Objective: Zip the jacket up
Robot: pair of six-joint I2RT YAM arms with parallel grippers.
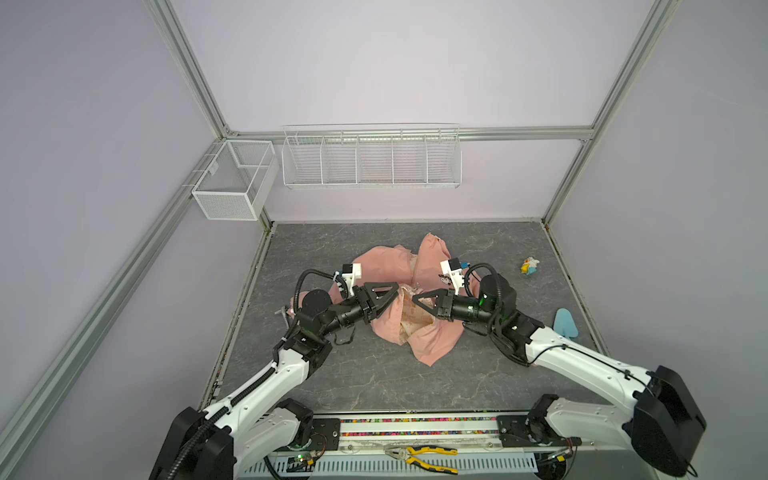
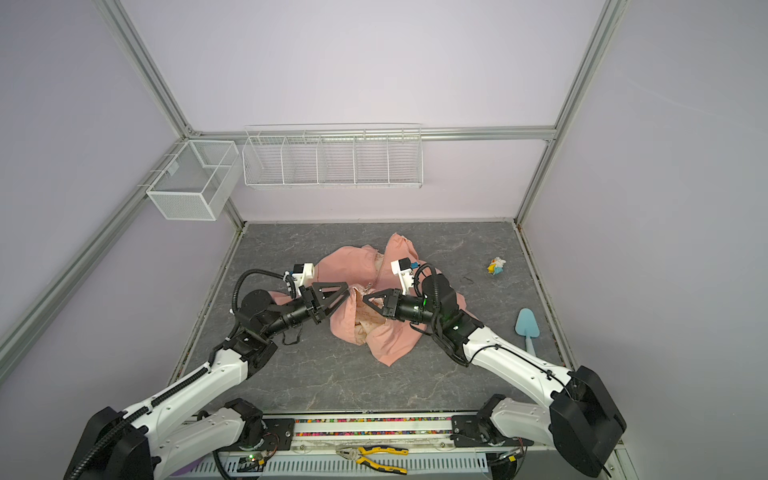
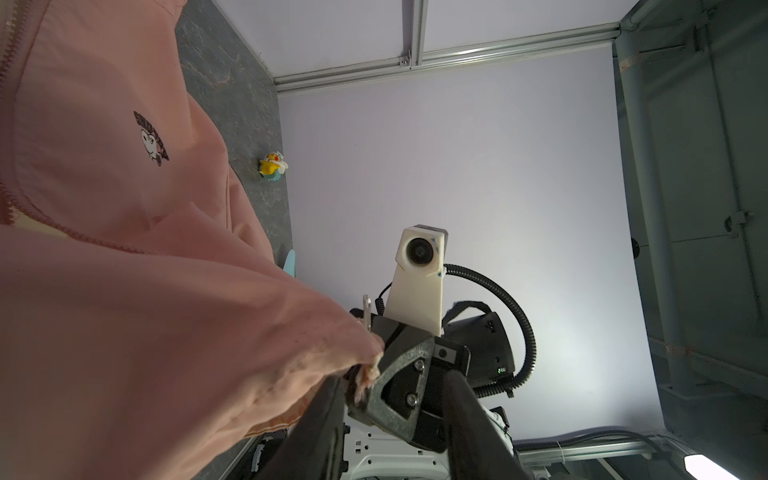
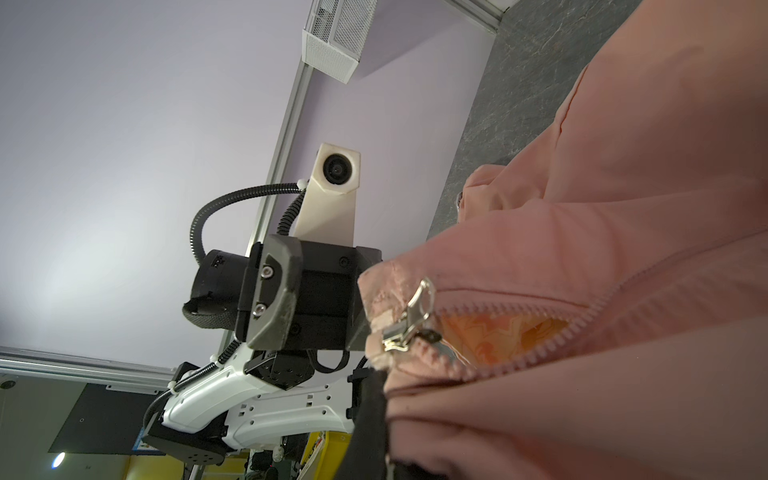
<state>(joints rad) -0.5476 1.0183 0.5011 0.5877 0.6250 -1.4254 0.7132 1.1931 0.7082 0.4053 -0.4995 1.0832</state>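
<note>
The salmon-pink jacket (image 1: 386, 266) (image 2: 353, 266) lies crumpled in the middle of the grey table, its front open and the cream patterned lining showing. Its chest patch (image 3: 151, 139) faces up. Both grippers meet tip to tip over its middle. My right gripper (image 1: 415, 300) (image 4: 386, 386) is shut on the jacket's edge, right beside the metal zipper slider (image 4: 409, 322) at the zipper's end. My left gripper (image 1: 392, 296) (image 3: 390, 382) faces it, open, with the pink fabric draped against the outside of one of its fingers (image 3: 324, 415) and no cloth between them.
A small yellow and white toy (image 1: 530, 266) sits at the right rear, and a light blue scoop (image 1: 565, 324) lies by the right edge. Two white wire baskets (image 1: 235, 178) (image 1: 372, 156) hang on the walls. Yellow-handled pliers (image 1: 424, 455) lie on the front rail.
</note>
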